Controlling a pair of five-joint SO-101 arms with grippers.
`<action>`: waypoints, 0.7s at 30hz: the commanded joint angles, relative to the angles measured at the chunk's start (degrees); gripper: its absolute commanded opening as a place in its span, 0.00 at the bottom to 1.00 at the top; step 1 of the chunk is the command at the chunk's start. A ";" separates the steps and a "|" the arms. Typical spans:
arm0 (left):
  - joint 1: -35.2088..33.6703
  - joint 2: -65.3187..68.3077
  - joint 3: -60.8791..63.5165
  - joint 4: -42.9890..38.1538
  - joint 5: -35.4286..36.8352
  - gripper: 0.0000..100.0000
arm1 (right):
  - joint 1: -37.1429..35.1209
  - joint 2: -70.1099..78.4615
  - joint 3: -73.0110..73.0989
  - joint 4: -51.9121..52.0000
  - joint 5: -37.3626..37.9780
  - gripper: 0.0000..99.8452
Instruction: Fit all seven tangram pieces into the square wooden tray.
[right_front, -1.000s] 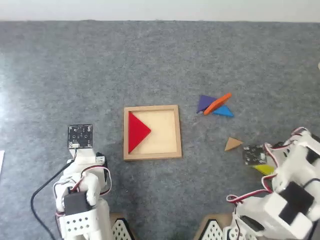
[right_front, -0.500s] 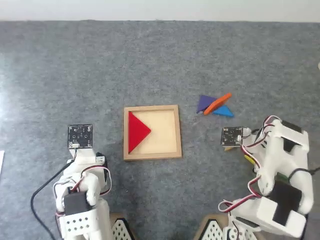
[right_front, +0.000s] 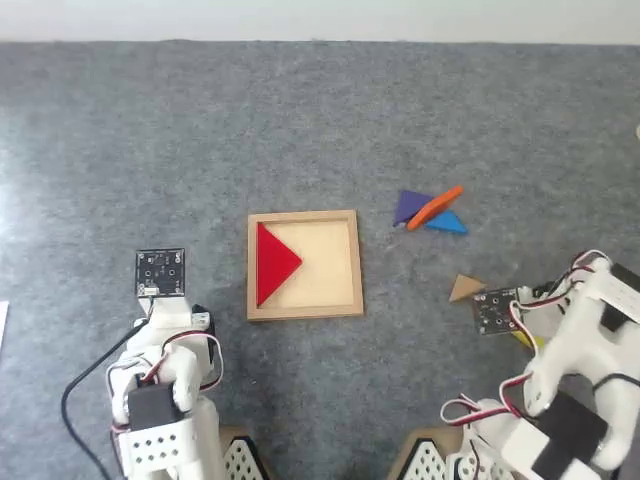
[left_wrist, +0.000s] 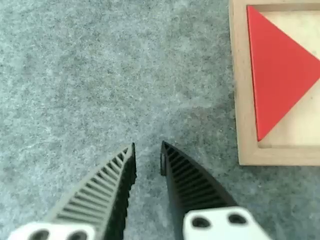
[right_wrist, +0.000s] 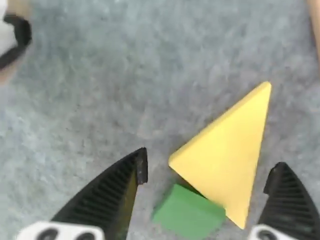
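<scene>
Right gripper (right_wrist: 210, 167) spread wide, one finger on either side of the yellow triangle (right_wrist: 227, 150).
The yellow triangle lies on the mat (right_front: 300, 120) touching a green piece (right_wrist: 187, 214), well right of the tray (right_front: 300, 215). The tray holds a red triangle (right_front: 272, 262) against its left wall. The left gripper (left_wrist: 147, 157), with only a narrow gap and holding nothing, hangs over the mat beside the tray.
</scene>
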 joint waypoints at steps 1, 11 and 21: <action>0.00 -1.05 -0.66 0.18 -0.09 0.08 | 0.92 -0.13 -0.97 -2.68 1.32 0.37; 0.00 -1.05 -0.66 0.18 -0.09 0.08 | 0.84 7.60 -1.14 -8.40 0.44 0.37; 0.00 -1.05 -0.66 0.18 -0.09 0.08 | 1.80 8.04 -0.88 -10.68 1.67 0.37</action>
